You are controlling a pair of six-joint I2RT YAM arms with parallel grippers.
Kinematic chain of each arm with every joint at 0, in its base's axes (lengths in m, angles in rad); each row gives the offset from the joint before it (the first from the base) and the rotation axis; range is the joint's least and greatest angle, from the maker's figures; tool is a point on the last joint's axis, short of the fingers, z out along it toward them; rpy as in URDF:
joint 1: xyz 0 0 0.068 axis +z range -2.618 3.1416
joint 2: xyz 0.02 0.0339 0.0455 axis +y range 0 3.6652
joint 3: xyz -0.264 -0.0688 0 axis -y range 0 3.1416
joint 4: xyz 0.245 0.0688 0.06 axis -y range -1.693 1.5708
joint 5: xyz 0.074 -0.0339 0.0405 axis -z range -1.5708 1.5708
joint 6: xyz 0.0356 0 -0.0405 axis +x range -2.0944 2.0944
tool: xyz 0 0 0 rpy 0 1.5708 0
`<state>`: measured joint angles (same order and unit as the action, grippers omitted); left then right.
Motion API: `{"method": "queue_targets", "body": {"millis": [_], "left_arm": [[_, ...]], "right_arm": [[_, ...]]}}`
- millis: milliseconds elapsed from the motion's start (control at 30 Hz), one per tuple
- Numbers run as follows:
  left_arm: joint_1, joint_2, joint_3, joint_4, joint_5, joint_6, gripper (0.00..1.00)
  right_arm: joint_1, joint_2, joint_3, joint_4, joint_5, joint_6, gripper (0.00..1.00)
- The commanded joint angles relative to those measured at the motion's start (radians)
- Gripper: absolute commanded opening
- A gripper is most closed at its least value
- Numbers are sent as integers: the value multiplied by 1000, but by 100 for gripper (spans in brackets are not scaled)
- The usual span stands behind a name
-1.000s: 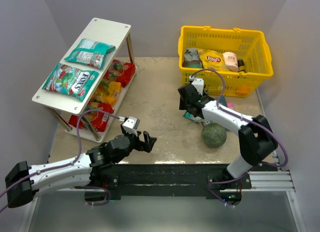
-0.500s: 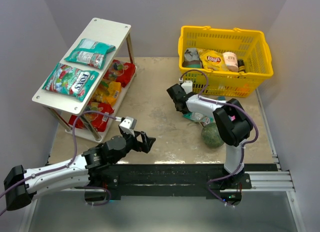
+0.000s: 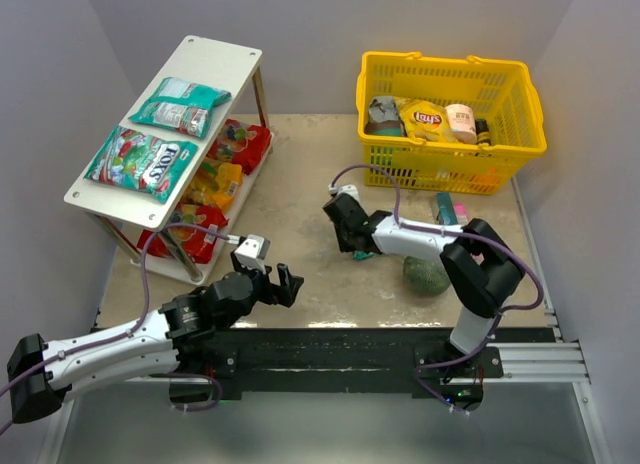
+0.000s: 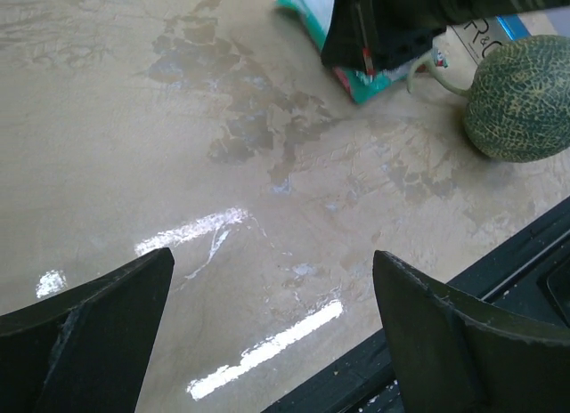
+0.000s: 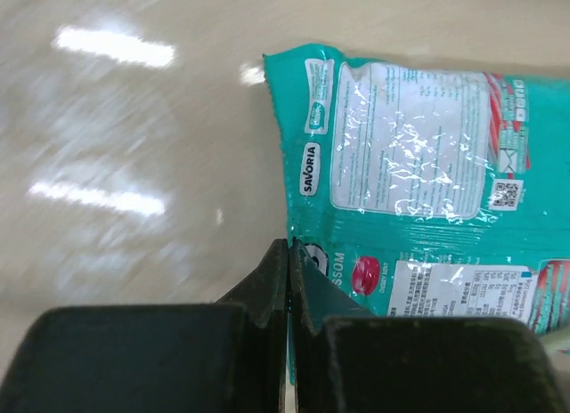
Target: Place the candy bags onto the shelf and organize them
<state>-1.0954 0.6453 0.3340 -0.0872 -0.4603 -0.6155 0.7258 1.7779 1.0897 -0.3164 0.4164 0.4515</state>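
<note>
A teal candy bag [image 5: 410, 155] lies on the beige table, its near edge pinched by my right gripper [image 5: 290, 248], whose jaws are pressed together on it. From above, the right gripper [image 3: 345, 234] sits mid-table and covers most of that bag [image 3: 374, 251]. My left gripper [image 4: 272, 253] hangs open over bare table, nothing between its fingers; the teal bag [image 4: 374, 82] is far ahead of it. The white shelf [image 3: 215, 59] stands at the left, with a teal bag [image 3: 180, 104] and a green-white bag [image 3: 140, 162] on top and red and yellow bags [image 3: 215, 179] on the lower tier.
A yellow basket [image 3: 540, 114] with a chip bag and other items stands at the back right. A dark green melon [image 3: 427, 274] rests just right of the held bag, beside my right forearm. A small box [image 3: 445, 206] lies in front of the basket.
My right gripper has slid left across the table and closed on the teal bag's edge. My left gripper has shifted slightly left, still open.
</note>
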Motion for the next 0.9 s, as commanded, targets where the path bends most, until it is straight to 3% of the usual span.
{"method": "queue_targets", "body": {"millis": [0,167,200,267,300,400,533,667,867], "left_arm": [[-4,-9,79,-52,-93,-39,99],[-4,1,105,-86,-121,-50,99],[-4,-1,106,-89,-126,-52,99],[-4,-1,103,-91,-132,-56,100],[-4,1,102,-88,-132,-56,99],[-4,23,97,-65,-129,-56,100],[-4,79,91,-14,-107,-56,99],[-4,163,95,72,-75,-44,99],[-4,260,157,130,-40,-27,99]], "right_arm": [[136,-83,-86,72,-279,-74,0],[222,-146,-175,108,-367,-1,3],[230,-167,-194,94,-346,15,22],[236,-208,-217,60,-306,56,37],[236,-266,-241,53,-262,74,52],[236,-360,-280,28,-191,140,60],[231,-520,-303,-16,-58,225,61],[157,-532,-318,-82,12,312,59],[6,-453,-367,-32,18,340,32]]}}
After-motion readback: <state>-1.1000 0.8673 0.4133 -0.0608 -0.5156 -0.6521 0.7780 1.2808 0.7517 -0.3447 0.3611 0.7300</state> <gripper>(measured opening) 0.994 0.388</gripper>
